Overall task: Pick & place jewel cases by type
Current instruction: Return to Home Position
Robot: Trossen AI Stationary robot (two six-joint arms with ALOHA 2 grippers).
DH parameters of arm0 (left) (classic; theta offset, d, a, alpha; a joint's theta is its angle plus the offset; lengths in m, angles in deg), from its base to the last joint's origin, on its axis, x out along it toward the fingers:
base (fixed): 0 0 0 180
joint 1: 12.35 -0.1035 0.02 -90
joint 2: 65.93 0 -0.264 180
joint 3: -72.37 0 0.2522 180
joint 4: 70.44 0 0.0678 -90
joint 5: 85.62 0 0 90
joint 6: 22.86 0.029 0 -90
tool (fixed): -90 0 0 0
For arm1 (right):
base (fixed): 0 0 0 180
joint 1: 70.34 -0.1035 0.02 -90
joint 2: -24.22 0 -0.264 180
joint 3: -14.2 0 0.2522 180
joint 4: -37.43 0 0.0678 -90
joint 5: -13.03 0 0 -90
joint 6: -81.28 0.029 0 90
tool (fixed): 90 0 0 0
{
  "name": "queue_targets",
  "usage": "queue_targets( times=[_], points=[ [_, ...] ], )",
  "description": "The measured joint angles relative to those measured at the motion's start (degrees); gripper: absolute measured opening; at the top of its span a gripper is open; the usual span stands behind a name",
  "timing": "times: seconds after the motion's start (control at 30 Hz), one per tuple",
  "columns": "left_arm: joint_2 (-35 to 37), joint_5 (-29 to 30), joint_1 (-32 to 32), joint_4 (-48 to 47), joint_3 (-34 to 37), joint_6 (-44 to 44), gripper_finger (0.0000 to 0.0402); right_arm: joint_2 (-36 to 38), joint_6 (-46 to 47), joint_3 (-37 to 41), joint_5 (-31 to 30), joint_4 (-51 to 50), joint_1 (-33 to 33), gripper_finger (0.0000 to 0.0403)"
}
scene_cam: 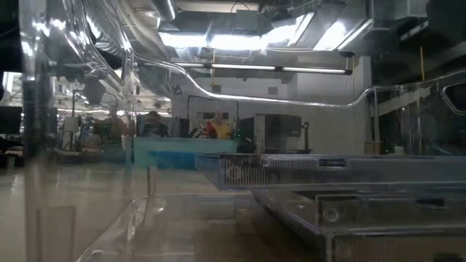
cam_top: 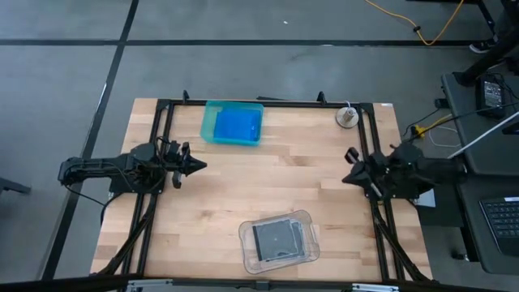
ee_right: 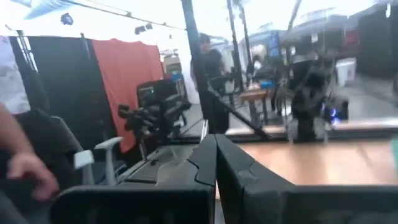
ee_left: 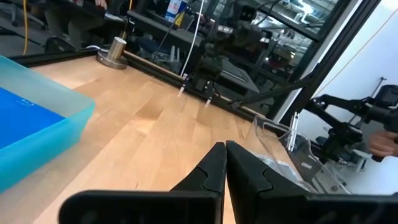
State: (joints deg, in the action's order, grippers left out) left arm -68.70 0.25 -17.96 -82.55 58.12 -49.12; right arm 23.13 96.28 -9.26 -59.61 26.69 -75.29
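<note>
High view: both arms sit pulled in at the two sides of the table (cam_top: 268, 191), and each tip points at the other.
Left pincer (cam_top: 200, 165): its fingers are pressed tight together and hold nothing. The left wrist view shows no gap between them.
Right pincer (cam_top: 345, 175): its fingers are pressed together too, with nothing in them. It is well apart from the left pincer.
Blue case (cam_top: 238, 127): it lies flat in the teal tray (cam_top: 208, 122). The tray is a little ahead of the left pincer and off to its far-edge side, near it but not touching.
Dark cases (cam_top: 277, 240): they lie in the clear tray (cam_top: 246, 253). This tray is between the two pincers but off toward the near edge, apart from both. How many are stacked there cannot be told.
Done: every case that shows is in a tray, blue in one and dark in the other. No case shows on the bare wood.
Left to do: the sorting looks finished. It seems the arms only need to settle into their resting place.
</note>
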Motion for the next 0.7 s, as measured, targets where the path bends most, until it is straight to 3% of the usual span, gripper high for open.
queue_targets(
  times=[0.17, 0.27, 0.47, 0.7],
  points=[
    [-0.30, 0.07, 0.00, -0.07, 0.00, 0.00, 0.0006, 0.93, -11.88, -0.13, -14.79, -0.22, -8.40, 0.0006],
    [-0.33, 0.05, 0.00, -0.04, 0.00, 0.00, 0.0006, 0.93, -18.37, 0.38, -20.72, 0.05, -10.52, 0.0006],
    [-0.30, 0.03, 0.00, 0.02, 0.00, 0.00, 0.0006, 0.91, -13.60, 9.31, -20.91, 3.81, -10.76, 0.0006],
    [-0.43, 0.00, 0.00, -0.03, 0.00, 0.00, 0.0006, 0.61, -13.92, 9.31, -18.54, -1.24, -10.61, 0.0006]
  ],
)
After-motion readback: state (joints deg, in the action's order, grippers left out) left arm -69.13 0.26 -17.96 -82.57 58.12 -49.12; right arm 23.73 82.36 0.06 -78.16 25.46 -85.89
